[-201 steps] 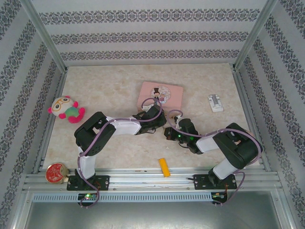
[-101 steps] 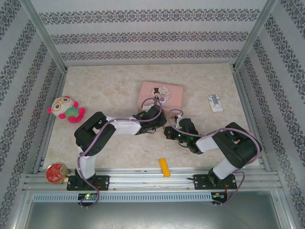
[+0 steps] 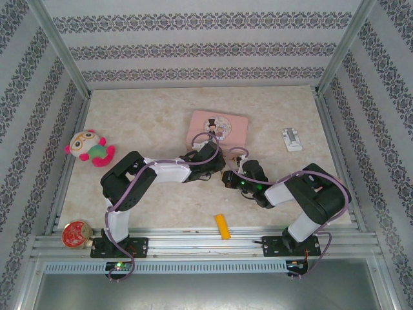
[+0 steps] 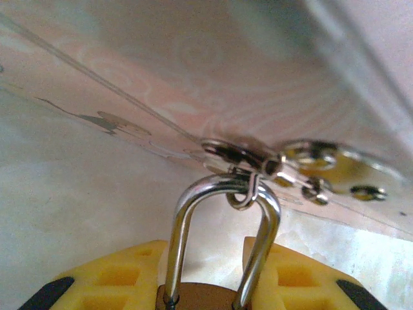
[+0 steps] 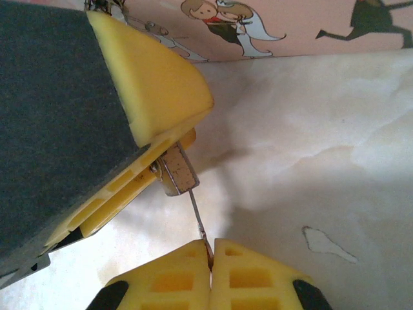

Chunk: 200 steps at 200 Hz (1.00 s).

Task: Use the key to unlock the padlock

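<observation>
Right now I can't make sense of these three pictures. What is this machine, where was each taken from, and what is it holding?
These are two robot arms bolted at the near edge of a table. The wide picture comes from a camera above and behind them. Each close-up comes from a camera on one wrist. On the table lie a pink picture tin, a plush toy, a yellow bar and a small white object. The left gripper pinches a tiny brass padlock, with the tin's metal clasp looped through its shackle. The right gripper pinches a thin key whose blade reaches the padlock's bottom end.
</observation>
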### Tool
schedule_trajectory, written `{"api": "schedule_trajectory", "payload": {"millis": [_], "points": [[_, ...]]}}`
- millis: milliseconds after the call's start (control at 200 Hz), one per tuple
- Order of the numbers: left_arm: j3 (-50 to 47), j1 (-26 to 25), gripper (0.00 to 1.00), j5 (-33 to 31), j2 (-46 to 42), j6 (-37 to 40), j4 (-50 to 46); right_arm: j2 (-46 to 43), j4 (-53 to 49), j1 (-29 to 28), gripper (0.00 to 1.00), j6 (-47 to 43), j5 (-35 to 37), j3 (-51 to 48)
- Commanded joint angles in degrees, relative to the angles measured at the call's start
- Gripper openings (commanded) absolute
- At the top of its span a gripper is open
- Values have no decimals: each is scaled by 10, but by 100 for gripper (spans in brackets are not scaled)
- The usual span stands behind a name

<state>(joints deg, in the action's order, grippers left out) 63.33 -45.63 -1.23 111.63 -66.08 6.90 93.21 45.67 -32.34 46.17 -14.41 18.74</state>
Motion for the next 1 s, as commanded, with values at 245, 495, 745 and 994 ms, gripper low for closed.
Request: {"api": "schedule_trajectory", "payload": {"millis": [245, 495, 745, 994], "points": [[-2, 6, 0, 41, -17, -48, 39, -3, 57, -1, 0, 3, 17, 5], [0, 6, 0, 41, -16, -56, 37, -35, 57, -8, 0, -7, 50, -13], [4, 6, 0, 47, -8, -65, 39, -46, 53, -11, 0, -9, 62, -18], [5, 6, 0, 55, -4, -73, 46, -25, 58, -25, 0, -7, 67, -7]]}}
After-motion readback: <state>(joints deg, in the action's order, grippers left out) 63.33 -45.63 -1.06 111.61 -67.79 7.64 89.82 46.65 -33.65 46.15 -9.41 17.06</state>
